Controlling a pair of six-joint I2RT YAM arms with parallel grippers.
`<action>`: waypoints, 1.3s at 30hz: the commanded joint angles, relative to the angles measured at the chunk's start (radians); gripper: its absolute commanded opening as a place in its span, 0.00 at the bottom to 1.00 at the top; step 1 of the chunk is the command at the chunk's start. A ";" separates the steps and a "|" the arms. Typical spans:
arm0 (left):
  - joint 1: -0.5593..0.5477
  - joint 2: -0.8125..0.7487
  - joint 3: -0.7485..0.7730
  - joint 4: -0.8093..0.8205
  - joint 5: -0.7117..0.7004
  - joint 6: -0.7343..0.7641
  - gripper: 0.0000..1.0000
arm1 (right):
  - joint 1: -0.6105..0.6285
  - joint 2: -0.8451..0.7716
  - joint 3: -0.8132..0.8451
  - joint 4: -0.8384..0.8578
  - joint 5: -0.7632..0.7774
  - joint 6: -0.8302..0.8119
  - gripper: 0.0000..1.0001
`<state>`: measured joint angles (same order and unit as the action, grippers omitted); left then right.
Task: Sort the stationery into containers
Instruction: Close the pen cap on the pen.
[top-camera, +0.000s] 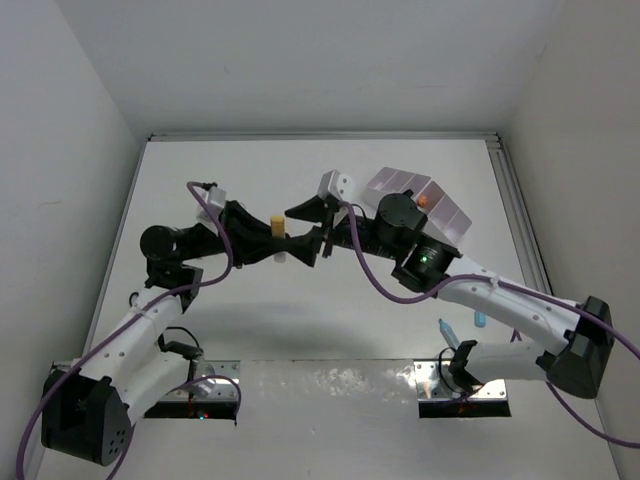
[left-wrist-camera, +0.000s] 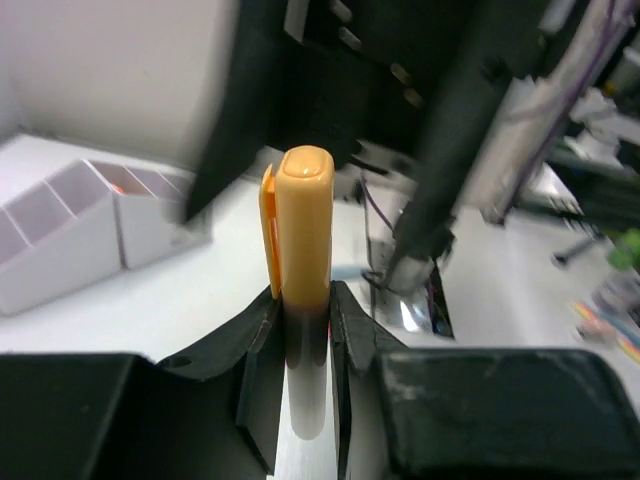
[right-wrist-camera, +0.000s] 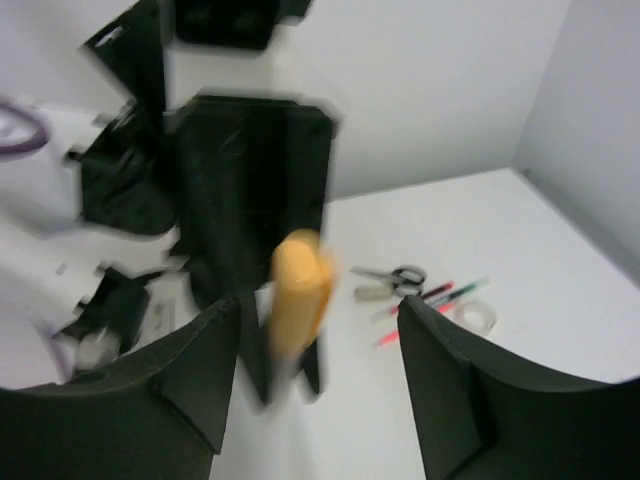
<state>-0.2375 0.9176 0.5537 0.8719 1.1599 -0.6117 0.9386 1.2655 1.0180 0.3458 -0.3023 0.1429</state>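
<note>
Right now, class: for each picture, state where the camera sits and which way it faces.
Top external: above and behind the robot, looking down on the table; left arm and right arm show.
Left wrist: on the left arm, looking along its fingers gripping the orange-capped pen, organiser beyond.
Right wrist: on the right arm, facing the pen and scissors; own open fingers show.
Shared: all show the pen.

The orange marker (left-wrist-camera: 305, 230) looks glossy plastic, the white organiser (left-wrist-camera: 150, 238) matt plastic, the table (left-wrist-camera: 190, 300) smooth
</note>
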 joint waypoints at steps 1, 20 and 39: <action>0.009 -0.022 0.061 0.062 -0.129 0.035 0.00 | 0.034 -0.067 -0.035 -0.195 -0.144 0.007 0.63; 0.004 -0.023 0.087 0.125 -0.216 -0.114 0.00 | 0.032 -0.106 -0.150 -0.116 0.066 0.039 0.53; -0.005 -0.048 0.060 0.076 -0.195 -0.128 0.00 | -0.032 0.018 -0.105 0.246 -0.129 0.191 0.54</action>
<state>-0.2363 0.8917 0.6025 0.9344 0.9676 -0.7345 0.9134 1.2686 0.8627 0.4892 -0.3817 0.2958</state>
